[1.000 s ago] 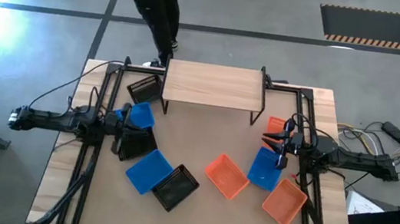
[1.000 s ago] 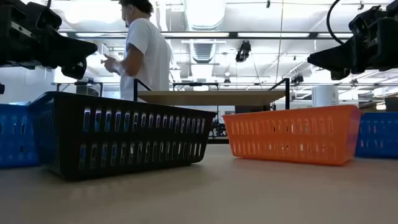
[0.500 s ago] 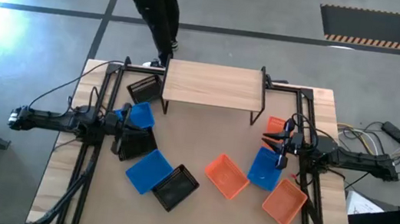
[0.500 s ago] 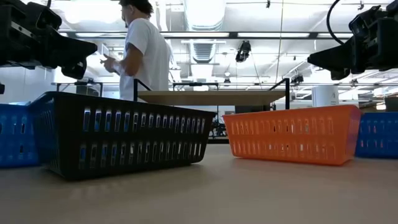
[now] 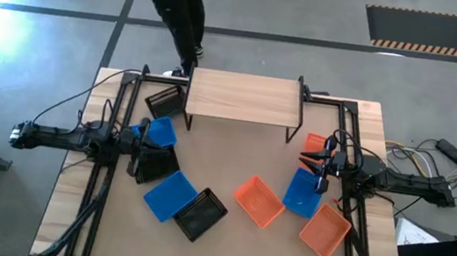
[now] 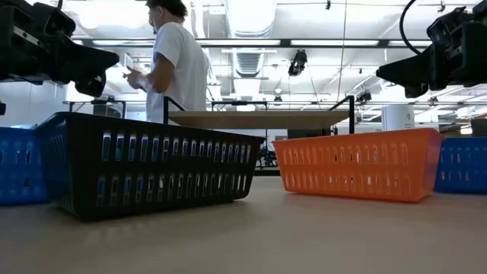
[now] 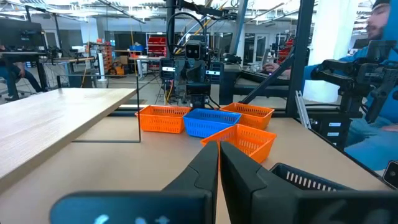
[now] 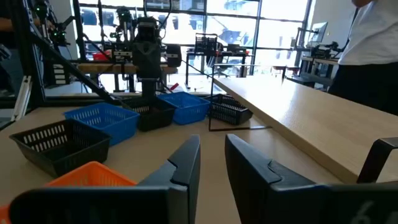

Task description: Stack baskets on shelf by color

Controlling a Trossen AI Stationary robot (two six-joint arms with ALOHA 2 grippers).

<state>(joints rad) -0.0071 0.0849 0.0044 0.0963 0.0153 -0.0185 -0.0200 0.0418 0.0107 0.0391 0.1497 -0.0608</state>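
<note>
The light-wood shelf [image 5: 241, 99] stands on thin black legs at the table's far middle, its board bare. Baskets rest on their bases across the table: black [image 5: 164, 100], blue [image 5: 160, 130], black [image 5: 153, 164], blue [image 5: 168, 193] and black [image 5: 201, 214] on the left; orange [image 5: 258, 200], blue [image 5: 301, 193], orange [image 5: 325, 231] and orange [image 5: 315, 144] on the right. My left gripper [image 7: 219, 149] hovers shut above the left group [image 5: 146, 135]. My right gripper [image 8: 212, 146] hovers open above the right group [image 5: 311, 161]. Neither touches anything.
A person [image 6: 179, 65] stands just beyond the table's far edge, behind the shelf's left end [image 5: 169, 5]. Black frame rails [image 5: 99, 173] run along both table sides. Bare tabletop [image 5: 233, 160] lies between the two basket groups, in front of the shelf.
</note>
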